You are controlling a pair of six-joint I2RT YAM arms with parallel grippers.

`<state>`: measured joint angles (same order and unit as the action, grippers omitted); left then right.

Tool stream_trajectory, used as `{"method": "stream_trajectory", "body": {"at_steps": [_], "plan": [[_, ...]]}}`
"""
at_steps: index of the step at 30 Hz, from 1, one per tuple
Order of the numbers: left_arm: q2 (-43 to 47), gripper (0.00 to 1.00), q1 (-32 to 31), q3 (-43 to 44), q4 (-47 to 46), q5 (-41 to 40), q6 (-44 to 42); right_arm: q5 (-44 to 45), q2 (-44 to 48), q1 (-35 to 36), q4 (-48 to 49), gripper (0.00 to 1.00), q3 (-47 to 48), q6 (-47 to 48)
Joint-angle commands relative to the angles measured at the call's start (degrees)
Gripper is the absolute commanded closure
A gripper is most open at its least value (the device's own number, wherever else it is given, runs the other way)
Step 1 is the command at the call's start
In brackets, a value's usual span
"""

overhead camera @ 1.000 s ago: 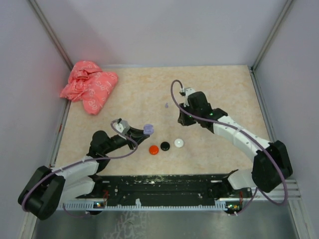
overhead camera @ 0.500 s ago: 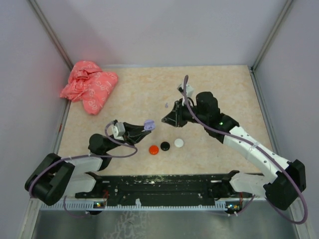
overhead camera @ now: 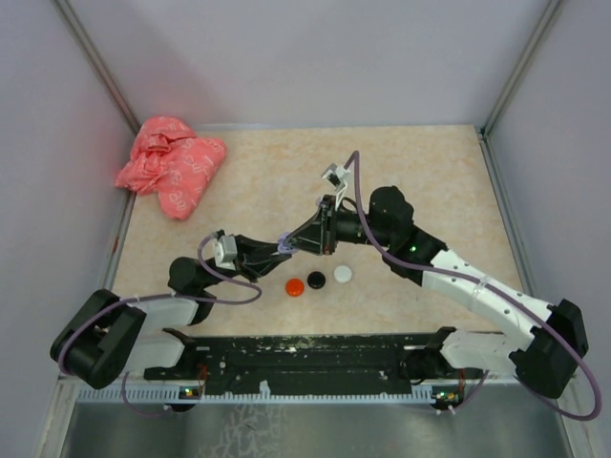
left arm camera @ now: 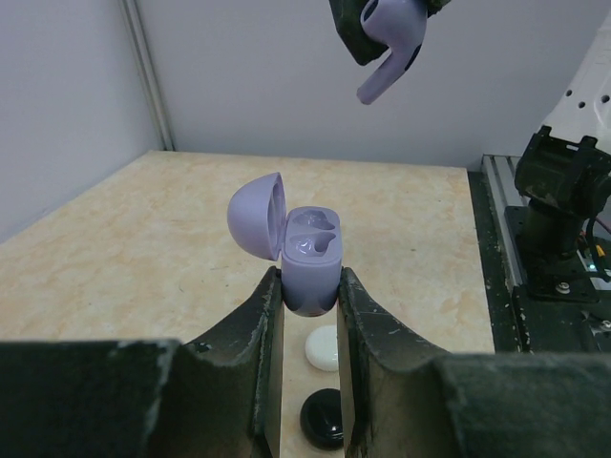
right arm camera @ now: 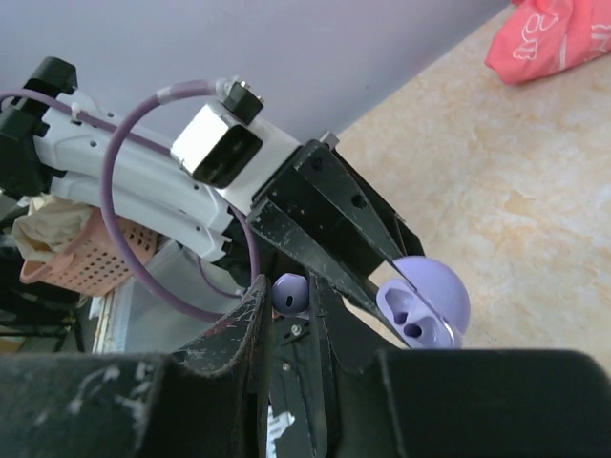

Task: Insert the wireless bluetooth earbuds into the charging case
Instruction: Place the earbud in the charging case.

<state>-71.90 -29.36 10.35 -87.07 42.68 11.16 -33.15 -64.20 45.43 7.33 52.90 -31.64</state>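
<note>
The left fingers (left arm camera: 260, 329) clench the base of a lilac case (left arm camera: 313, 269), holding it upright above the middle of the worktop (overhead camera: 239, 181) with its domed lid swung open to the left and both sockets bare. Reaching in from the right, the right fingers (right arm camera: 239, 329) pinch a lilac earbud (left arm camera: 387, 43) by its head, stem pointing down and left. It hangs just above and slightly right of the open case, clear of the sockets. From the right wrist, the earbud (right arm camera: 289, 294) sits tight between the two fingers, the case (right arm camera: 425, 303) just beyond them. On the worktop below, nearer the arm bases, lie a red disc (overhead camera: 295, 285), a black disc (overhead camera: 316, 280) and a white disc (overhead camera: 342, 274) in a short row. A crumpled pink bag (overhead camera: 172, 162) rests in the far left corner.
</note>
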Motion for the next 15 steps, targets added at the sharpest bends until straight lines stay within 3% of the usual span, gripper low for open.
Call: {"method": "stream_trajectory", "body": {"at_steps": [1, 15], "plan": [[0.55, 1.0, 0.36, 0.91, -11.29, 2.49, 3.41, -1.29, -1.28, 1.28, 8.02, 0.97, 0.07, -2.07], [2.78, 1.0, 0.35, 0.34, -15.5, 2.1, 5.8, 1.56, -4.61, 2.04, 9.87, 0.98, -2.34, -4.36]]}}
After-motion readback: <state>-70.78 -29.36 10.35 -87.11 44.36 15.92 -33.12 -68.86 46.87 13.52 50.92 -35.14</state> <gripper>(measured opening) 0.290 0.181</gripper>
